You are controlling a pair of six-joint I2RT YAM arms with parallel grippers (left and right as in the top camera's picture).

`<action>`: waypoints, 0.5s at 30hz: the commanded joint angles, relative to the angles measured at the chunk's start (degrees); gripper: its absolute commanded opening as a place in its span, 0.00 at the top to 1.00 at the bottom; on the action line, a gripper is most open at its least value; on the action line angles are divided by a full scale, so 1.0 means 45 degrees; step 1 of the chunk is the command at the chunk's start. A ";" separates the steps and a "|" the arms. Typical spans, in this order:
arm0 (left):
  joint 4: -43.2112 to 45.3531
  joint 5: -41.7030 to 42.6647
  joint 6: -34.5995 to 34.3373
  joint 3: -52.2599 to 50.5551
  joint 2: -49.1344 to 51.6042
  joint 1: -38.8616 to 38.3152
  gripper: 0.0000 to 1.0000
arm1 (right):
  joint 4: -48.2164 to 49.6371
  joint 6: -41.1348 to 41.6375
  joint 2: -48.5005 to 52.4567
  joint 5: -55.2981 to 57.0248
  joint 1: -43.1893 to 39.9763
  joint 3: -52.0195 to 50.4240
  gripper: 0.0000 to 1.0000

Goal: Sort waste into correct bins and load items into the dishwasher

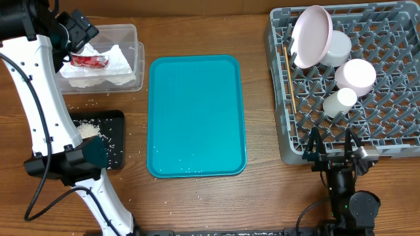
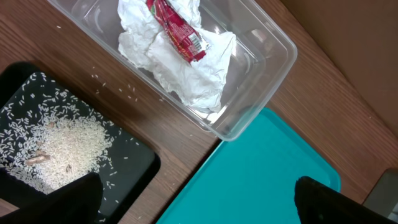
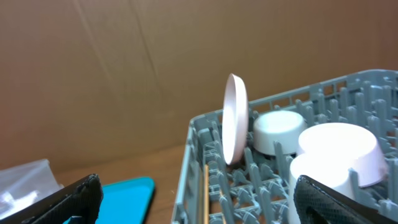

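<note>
The clear tub (image 1: 134, 39) at the far left holds the crumpled napkin (image 1: 118, 62) and the red wrapper (image 1: 88, 61); both also show in the left wrist view, napkin (image 2: 186, 81) and wrapper (image 2: 180, 31). The black tray (image 1: 115, 118) holds a heap of rice (image 1: 88, 129). The grey dish rack (image 1: 394, 131) holds an upright pink plate (image 1: 312, 36), a bowl (image 1: 338, 47), a pink cup (image 1: 356, 74), a small white cup (image 1: 340, 101) and chopsticks (image 1: 287, 72). My left gripper (image 1: 79, 31) hangs open and empty over the tub. My right gripper (image 1: 333, 145) is open and empty at the rack's near edge.
A teal tray (image 1: 197, 118) lies in the middle with nothing on it. Loose grains are scattered on the wood (image 1: 85, 105) between the tub and the black tray. My left arm crosses above the black tray.
</note>
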 commanded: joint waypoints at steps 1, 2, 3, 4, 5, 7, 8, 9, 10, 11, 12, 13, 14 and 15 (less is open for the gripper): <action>-0.0024 0.0049 0.0160 0.0000 -0.0131 -0.0024 0.00 | -0.0835 -0.0714 -0.0131 -0.0126 -0.0257 -0.0131 0.00; -0.0024 0.0049 0.0160 0.0000 -0.0131 -0.0024 0.00 | -0.1326 -0.0704 -0.0131 -0.0053 -0.0316 -0.0131 0.00; -0.0024 0.0049 0.0160 0.0000 -0.0131 -0.0024 0.00 | -0.1486 -0.0758 -0.0131 0.0068 -0.0321 -0.0131 0.00; -0.0024 0.0049 0.0165 0.0000 -0.0131 -0.0024 0.00 | -0.1491 -0.0918 -0.0131 0.0146 -0.0321 -0.0131 0.00; -0.0024 0.0049 0.0160 0.0000 -0.0131 -0.0024 0.00 | -0.1506 -0.0937 -0.0131 0.0141 -0.0321 -0.0131 0.00; -0.0024 0.0049 0.0165 0.0000 -0.0131 -0.0024 0.00 | -0.1496 -0.0928 -0.0131 0.0126 -0.0321 -0.0131 0.00; -0.0024 0.0049 0.0160 0.0000 -0.0131 -0.0024 0.00 | -0.1496 -0.0928 -0.0131 0.0126 -0.0321 -0.0131 0.00; -0.0024 0.0049 0.0165 0.0000 -0.0131 -0.0024 0.00 | -0.1496 -0.0928 -0.0131 0.0126 -0.0321 -0.0131 0.00; -0.0024 0.0049 0.0165 0.0000 -0.0131 -0.0024 0.00 | -0.1496 -0.0933 -0.0131 0.0126 -0.0321 -0.0131 0.00; -0.0024 0.0049 0.0160 0.0000 -0.0131 -0.0024 0.00 | -0.1496 -0.0928 -0.0131 0.0126 -0.0321 -0.0131 0.00; -0.0024 0.0049 0.0165 0.0000 -0.0131 -0.0024 0.00 | -0.1496 -0.0928 -0.0131 0.0131 -0.0321 -0.0131 0.00; -0.0024 0.0049 0.0165 0.0000 -0.0131 -0.0024 0.00 | -0.1496 -0.0928 -0.0131 0.0126 -0.0321 -0.0131 0.00; -0.0024 0.0049 0.0165 0.0000 -0.0131 -0.0024 0.00 | -0.1496 -0.0928 -0.0131 0.0126 -0.0321 -0.0131 0.00; -0.0024 0.0049 0.0160 0.0000 -0.0131 -0.0024 0.00 | -0.1496 -0.0933 -0.0131 0.0126 -0.0321 -0.0131 0.00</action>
